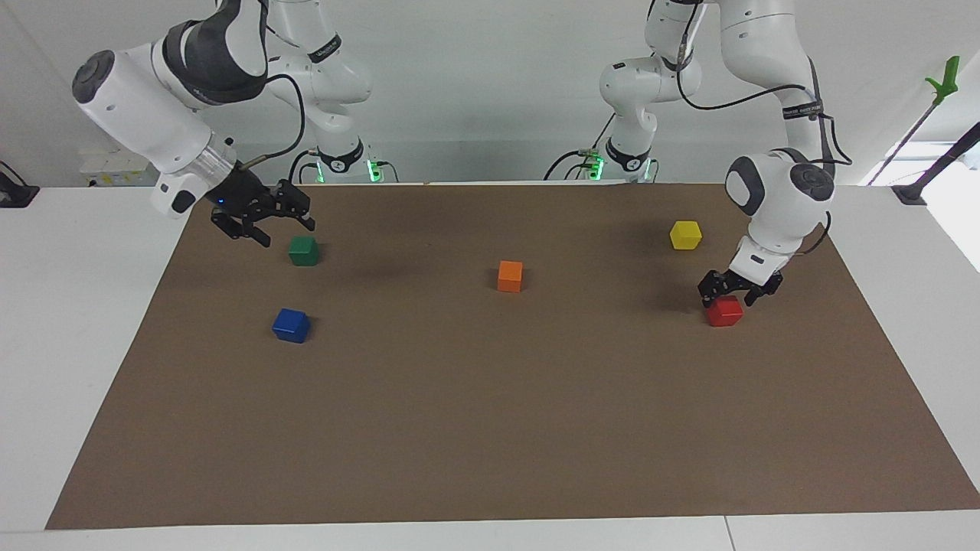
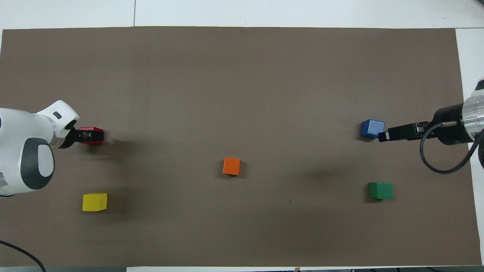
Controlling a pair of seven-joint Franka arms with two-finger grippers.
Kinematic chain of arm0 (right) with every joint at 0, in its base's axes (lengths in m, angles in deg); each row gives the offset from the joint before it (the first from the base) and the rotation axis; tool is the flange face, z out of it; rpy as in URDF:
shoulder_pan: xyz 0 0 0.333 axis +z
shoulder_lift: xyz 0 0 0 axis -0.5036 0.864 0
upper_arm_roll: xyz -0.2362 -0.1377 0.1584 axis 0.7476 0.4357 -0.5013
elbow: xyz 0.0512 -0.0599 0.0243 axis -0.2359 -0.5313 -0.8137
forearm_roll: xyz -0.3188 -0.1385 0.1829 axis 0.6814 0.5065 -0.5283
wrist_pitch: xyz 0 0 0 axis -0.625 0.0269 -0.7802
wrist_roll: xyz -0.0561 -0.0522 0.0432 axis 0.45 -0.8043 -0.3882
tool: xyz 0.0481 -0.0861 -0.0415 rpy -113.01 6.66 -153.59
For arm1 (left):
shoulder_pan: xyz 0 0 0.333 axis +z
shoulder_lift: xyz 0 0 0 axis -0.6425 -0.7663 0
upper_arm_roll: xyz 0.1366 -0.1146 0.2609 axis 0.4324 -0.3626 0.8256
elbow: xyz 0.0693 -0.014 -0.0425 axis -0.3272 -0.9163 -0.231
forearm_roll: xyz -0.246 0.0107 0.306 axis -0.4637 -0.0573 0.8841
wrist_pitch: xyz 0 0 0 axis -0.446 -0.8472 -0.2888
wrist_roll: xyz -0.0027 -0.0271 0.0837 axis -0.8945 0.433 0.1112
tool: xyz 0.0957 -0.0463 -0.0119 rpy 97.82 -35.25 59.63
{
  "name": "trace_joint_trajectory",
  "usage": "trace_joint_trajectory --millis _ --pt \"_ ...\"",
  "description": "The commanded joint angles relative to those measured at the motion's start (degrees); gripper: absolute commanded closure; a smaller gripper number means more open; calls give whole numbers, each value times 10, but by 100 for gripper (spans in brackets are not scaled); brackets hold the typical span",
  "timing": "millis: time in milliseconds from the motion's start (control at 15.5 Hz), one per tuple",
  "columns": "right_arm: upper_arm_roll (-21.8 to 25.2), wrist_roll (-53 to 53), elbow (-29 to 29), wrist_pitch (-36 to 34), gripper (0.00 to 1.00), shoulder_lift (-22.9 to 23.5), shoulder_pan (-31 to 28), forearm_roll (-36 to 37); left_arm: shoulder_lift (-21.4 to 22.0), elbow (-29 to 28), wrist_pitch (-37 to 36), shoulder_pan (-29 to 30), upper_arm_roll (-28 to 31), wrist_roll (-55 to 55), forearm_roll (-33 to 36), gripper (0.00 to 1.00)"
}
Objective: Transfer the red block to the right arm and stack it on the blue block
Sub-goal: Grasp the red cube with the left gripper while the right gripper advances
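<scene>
Left tool (image 1: 733, 295) is down at the red block (image 1: 724, 311) at the left arm's end of the surface (image 1: 490, 428), fingers straddling the top of the cube; whether they are clamped on it or just around it I cannot tell, and the block looks to be sitting on the brown mat; in the overhead view the left tool (image 2: 85, 135) covers part of the red block (image 2: 92, 135); the yellow block (image 1: 685, 235) sits near this tool, closer to the robots than the red one; right tool (image 1: 264, 218) hangs in the air at the right arm's end, tilted, fingers spread apart with nothing between them; green block (image 1: 303, 251) lies just beside and below the right tool's fingertips, apart from them; blue block (image 1: 291, 325) rests on the mat farther from the robots than the green one, nothing stacked on it; seen from above the right tool (image 2: 401, 133) has its tip at the edge of the blue block (image 2: 372, 128), but the facing view shows it raised and apart; orange block (image 1: 510, 276) lies about midway between the two tools, well apart from both
</scene>
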Motion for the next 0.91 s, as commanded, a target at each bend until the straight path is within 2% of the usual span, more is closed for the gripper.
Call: trace_joint_trajectory --millis 0,65,129,194,323,388,453,582,711,841 --pt "-3 -85 -37 31 0 21 -16 -100 -7 -2 19 -9 5 -7 0 0" --pt "-3 -97 -52 38 0 25 -15 -148 -17 1 19 -9 5 -5 0 0" --pt "-2 -112 -65 43 0 31 -9 -196 -27 13 18 -9 5 2 0 5" --pt "-2 -130 -73 47 0 38 -8 -232 -39 20 17 -9 5 9 0 17" --pt "-3 -163 -79 48 0 61 -6 -304 -40 24 -7 -14 5 41 0 63" --pt "-3 -169 -79 46 0 67 -1 -333 -39 42 -46 -15 6 51 -1 93" --pt "-3 -176 -79 44 0 74 9 -362 -39 76 -101 -15 5 64 -1 100" --pt "-4 -207 -81 34 0 95 20 -427 -29 145 -221 -15 2 135 -2 100" --pt "-3 -248 -81 -2 0 126 36 -489 -9 205 -335 -27 -4 254 -10 100" --pt "-3 -277 -81 -40 0 153 46 -543 27 235 -412 -35 -5 378 -70 100"
